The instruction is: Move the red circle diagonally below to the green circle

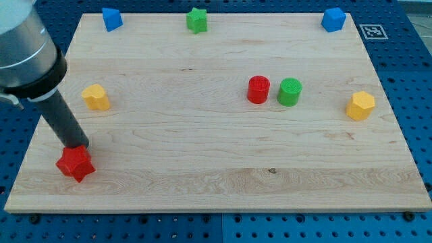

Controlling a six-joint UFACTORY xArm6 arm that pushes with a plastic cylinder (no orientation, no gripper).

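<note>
The red circle (pixel 258 89) stands on the wooden board right of centre, just left of the green circle (pixel 289 92), with a small gap between them. My tip (pixel 73 145) is far off at the view's lower left, touching the back of a red star block (pixel 74 163). The rod slants up to the arm at the view's upper left.
A yellow block (pixel 96 97) lies at the left, another yellow block (pixel 361 105) at the right. A blue block (pixel 111 19), a green star (pixel 196 20) and a second blue block (pixel 333 19) line the board's top edge (pixel 223 15).
</note>
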